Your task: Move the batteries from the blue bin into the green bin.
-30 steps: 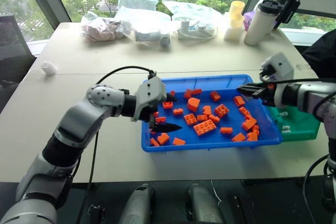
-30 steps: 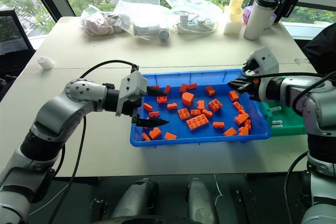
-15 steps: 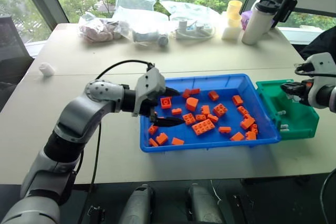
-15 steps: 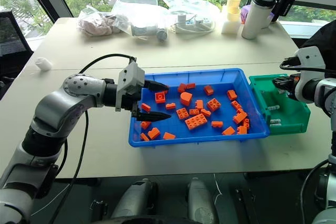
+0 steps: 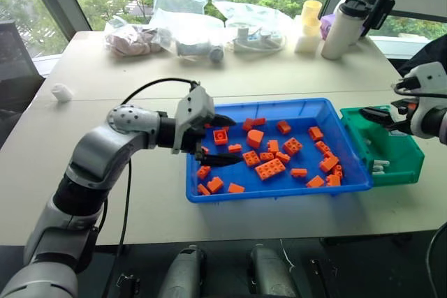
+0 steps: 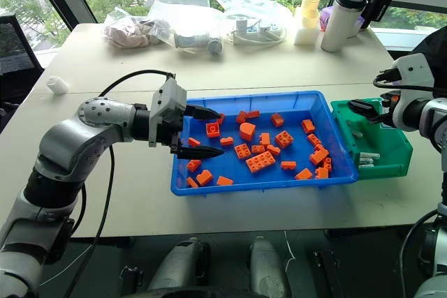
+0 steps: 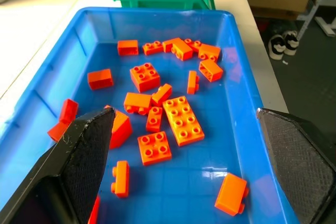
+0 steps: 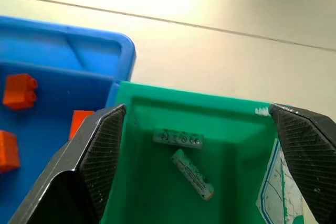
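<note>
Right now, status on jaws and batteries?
Both grippers open, empty: left gripper over blue bin, right gripper over green bin. Batteries in green bin. Only orange bricks visible in blue. No obstruction.

Bright blue bin carries orange bricks; green bin with a white label contains pale silver-grey batteries with dark print

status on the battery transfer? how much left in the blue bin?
Done: batteries lie in the green bin. In hand: nothing; the right gripper hangs open over that bin, and the left gripper is open over the blue bin. Left: I see orange bricks there and no battery, so it looks nearly or fully finished.
</note>
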`<move>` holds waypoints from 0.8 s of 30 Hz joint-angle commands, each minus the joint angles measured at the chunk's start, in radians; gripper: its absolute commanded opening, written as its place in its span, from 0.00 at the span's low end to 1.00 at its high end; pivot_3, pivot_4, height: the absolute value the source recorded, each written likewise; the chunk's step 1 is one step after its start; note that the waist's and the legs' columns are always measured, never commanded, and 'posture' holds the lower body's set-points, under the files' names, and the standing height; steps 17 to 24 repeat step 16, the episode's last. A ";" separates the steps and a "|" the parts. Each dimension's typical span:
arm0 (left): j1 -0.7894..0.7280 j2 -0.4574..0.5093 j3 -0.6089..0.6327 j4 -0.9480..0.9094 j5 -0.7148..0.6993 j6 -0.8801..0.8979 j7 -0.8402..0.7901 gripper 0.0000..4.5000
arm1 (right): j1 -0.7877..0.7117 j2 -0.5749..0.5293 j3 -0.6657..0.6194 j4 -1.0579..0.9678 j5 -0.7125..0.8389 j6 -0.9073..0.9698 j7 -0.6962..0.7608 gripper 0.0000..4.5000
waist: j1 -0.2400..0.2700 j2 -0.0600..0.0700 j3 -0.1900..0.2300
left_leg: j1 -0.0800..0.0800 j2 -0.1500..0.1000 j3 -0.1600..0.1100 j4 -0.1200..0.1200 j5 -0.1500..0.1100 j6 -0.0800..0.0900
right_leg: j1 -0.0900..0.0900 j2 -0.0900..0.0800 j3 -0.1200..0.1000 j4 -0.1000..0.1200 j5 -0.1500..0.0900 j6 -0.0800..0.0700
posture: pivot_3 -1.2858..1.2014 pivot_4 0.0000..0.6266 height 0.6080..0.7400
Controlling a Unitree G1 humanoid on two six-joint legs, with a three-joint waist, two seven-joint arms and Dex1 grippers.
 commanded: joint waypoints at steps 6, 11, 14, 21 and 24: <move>0.084 0.142 0.292 -0.058 -0.216 0.165 0.012 1.00 | 0.332 -0.013 -0.274 -0.278 0.206 -0.033 0.241 0.99 | 0.008 0.000 0.000 | -0.001 0.000 -0.002 0.000 0.000 0.000 | 0.001 -0.001 -0.001 -0.002 0.000 0.000 | 0.52 0.24 1.00; 0.184 0.212 0.428 -0.107 -0.333 0.281 0.061 1.00 | 0.472 0.018 -0.403 -0.342 0.303 -0.019 0.314 0.99 | 0.003 0.000 0.000 | 0.001 -0.001 -0.001 0.000 0.000 0.000 | 0.003 -0.001 -0.001 -0.001 0.000 0.000 | 0.52 0.24 1.00; 0.248 0.219 0.482 -0.117 -0.367 0.312 0.111 1.00 | 0.512 0.043 -0.417 -0.363 0.335 -0.020 0.301 0.99 | -0.001 0.000 0.000 | 0.002 0.000 -0.001 0.000 0.000 0.000 | 0.003 -0.001 -0.001 -0.001 0.000 0.000 | 0.52 0.24 1.00; 0.282 0.216 0.502 -0.106 -0.368 0.303 0.133 1.00 | 0.517 0.063 -0.412 -0.371 0.351 -0.025 0.277 0.99 | 0.000 0.000 0.000 | 0.002 0.000 -0.001 0.000 0.000 0.000 | 0.004 -0.001 -0.001 -0.001 0.000 0.000 | 0.52 0.24 1.00; 0.282 0.216 0.502 -0.106 -0.368 0.303 0.133 1.00 | 0.517 0.063 -0.412 -0.371 0.351 -0.025 0.277 0.99 | 0.000 0.000 0.000 | 0.002 0.000 -0.001 0.000 0.000 0.000 | 0.004 -0.001 -0.001 -0.001 0.000 0.000 | 0.52 0.24 1.00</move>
